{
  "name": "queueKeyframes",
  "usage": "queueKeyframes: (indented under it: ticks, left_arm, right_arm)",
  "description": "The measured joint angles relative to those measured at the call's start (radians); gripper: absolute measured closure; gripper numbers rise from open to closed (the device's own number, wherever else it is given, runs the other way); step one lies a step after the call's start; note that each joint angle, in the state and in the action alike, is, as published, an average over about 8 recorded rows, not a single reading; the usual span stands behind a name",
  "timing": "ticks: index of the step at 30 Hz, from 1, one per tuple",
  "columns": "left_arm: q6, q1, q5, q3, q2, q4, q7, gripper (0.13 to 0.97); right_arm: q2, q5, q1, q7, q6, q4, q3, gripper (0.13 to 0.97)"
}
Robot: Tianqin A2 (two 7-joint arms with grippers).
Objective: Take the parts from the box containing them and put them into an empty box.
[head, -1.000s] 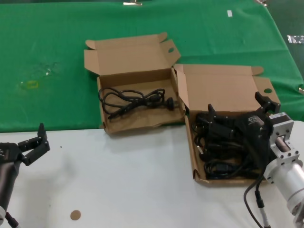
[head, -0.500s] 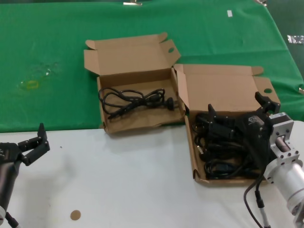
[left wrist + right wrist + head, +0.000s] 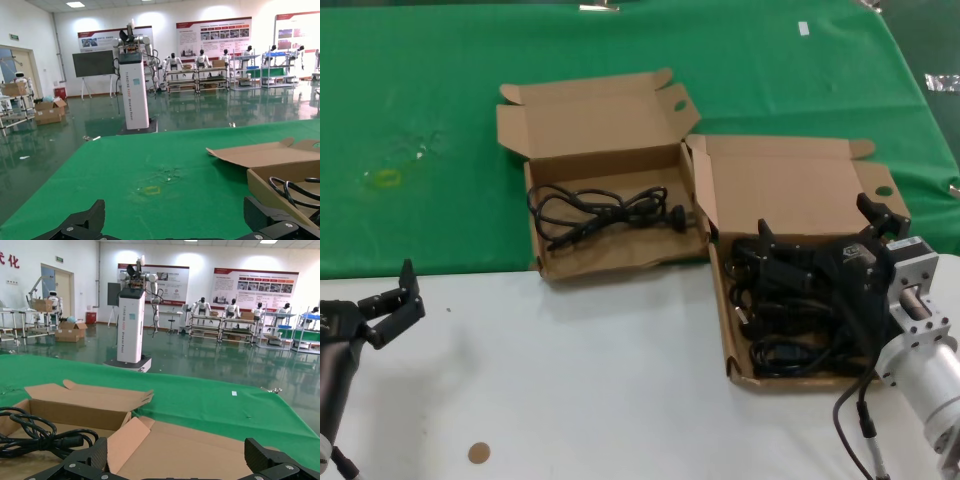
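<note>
Lifting risk: cables [image 3: 790, 315] lie tangled in the right box [image 3: 790, 190]; one pull may drag several out.
Right tool [image 3: 820, 235]: spread open, low over that pile.
Left box [image 3: 590, 125]: holds one cable [image 3: 605, 212]; its low front wall may let coils spill.
Left tool [image 3: 398, 300]: open, idle over the desk [image 3: 600, 380].

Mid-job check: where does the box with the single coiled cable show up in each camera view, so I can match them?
Head view: the smaller box lies at centre, its lid open, one cable inside.
Left wrist view: its near corner shows at the right edge, cable loops inside.
Right wrist view: it sits at the left, cable inside it.
Shared landmark: the green cloth, under the box in all three views.
</note>
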Motion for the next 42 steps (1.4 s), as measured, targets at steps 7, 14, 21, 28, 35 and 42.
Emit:
queueKeyframes:
  ticks: [7, 14, 21, 28, 35, 42]
  left_arm:
    - [0.0, 0.0, 0.0, 0.0, 0.0, 0.0, 0.0, 0.132]
    - [0.0, 0.0, 0.0, 0.0, 0.0, 0.0, 0.0, 0.132]
    - [0.0, 0.0, 0.0, 0.0, 0.0, 0.0, 0.0, 0.132]
    - [0.0, 0.0, 0.0, 0.0, 0.0, 0.0, 0.0, 0.132]
    - [0.0, 0.0, 0.0, 0.0, 0.0, 0.0, 0.0, 0.132]
    - [0.0, 0.0, 0.0, 0.0, 0.0, 0.0, 0.0, 0.132]
  right_arm:
    - [0.0, 0.0, 0.0, 0.0, 0.0, 0.0, 0.0, 0.129]
    - [0.0, 0.0, 0.0, 0.0, 0.0, 0.0, 0.0, 0.129]
    - [0.0, 0.0, 0.0, 0.0, 0.0, 0.0, 0.0, 0.129]
    - [0.0, 0.0, 0.0, 0.0, 0.0, 0.0, 0.0, 0.129]
    - [0.0, 0.0, 0.0, 0.0, 0.0, 0.0, 0.0, 0.129]
    - [0.0, 0.0, 0.0, 0.0, 0.0, 0.0, 0.0, 0.129]
